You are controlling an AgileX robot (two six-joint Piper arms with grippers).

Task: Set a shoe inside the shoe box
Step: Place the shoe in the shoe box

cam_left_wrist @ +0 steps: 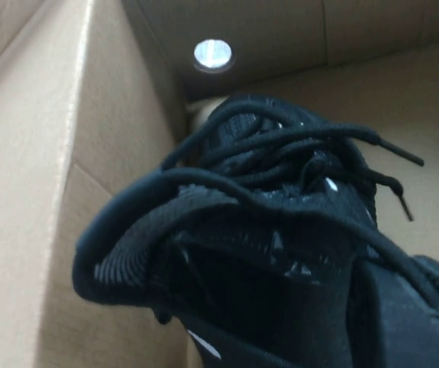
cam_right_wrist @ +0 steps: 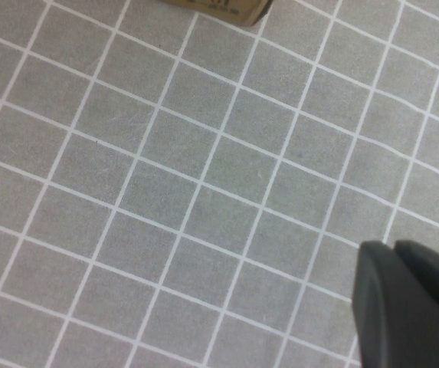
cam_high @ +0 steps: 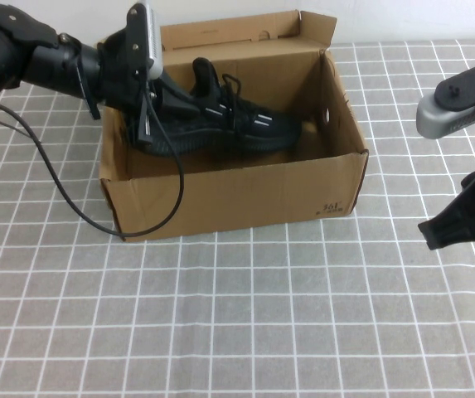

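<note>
Grey cloth with a white grid (cam_high: 245,315) covers the table, a pale wall behind.
Left gripper (cam_high: 147,124) clamps the ankle collar of the black knit lace-up sneaker (cam_high: 237,124) inside the open brown cardboard shoe box (cam_high: 237,195); right gripper (cam_high: 444,232), closed and empty, hovers beside the box.

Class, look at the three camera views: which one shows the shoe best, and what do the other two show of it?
The high view: the whole shoe lies lengthwise inside the box, its ankle collar under the left claw. The left wrist view shows only its heel opening and laces, close up. The right wrist view shows none of it, only tablecloth, a box corner and the shut right claw.
</note>
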